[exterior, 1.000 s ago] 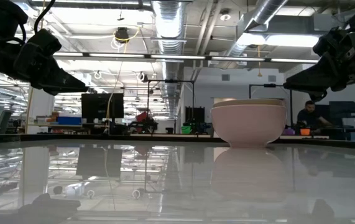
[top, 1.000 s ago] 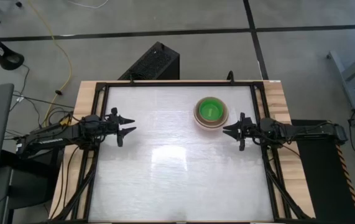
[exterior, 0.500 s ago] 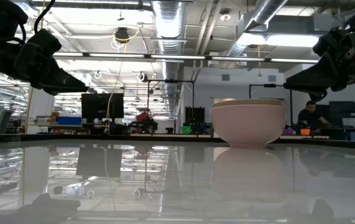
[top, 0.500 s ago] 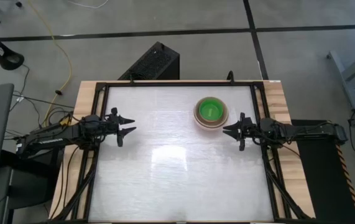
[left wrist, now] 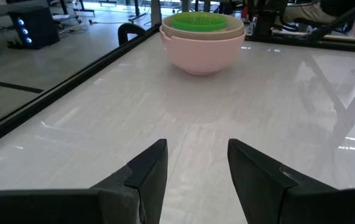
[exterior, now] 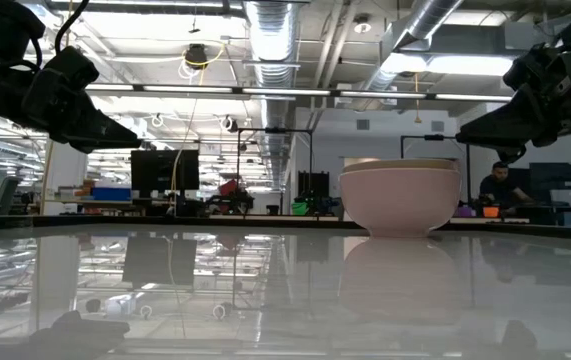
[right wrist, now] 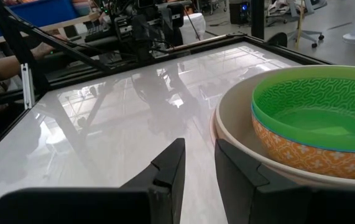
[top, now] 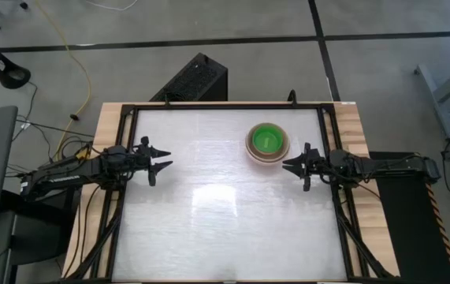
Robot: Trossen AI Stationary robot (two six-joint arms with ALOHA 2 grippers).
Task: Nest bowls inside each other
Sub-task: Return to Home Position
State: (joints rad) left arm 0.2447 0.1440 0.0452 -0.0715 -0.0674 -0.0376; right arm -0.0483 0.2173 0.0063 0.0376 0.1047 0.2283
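The worktop (top: pixel 225 229) is a glossy white sheet framed by black rails (top: pixel 225 105), with strips of pale wood (top: pixel 358 118) outside the frame on the left and right. One stack of bowls (top: pixel 268 143) stands upright on it, in the far right part, near the right rail but apart from it. The pink bowl (exterior: pixel 399 201) at the bottom touches the surface. A cream bowl (left wrist: pixel 202 32) and a green bowl (left wrist: pixel 197 22) sit nested inside it. The shiny surface mirrors the stack.
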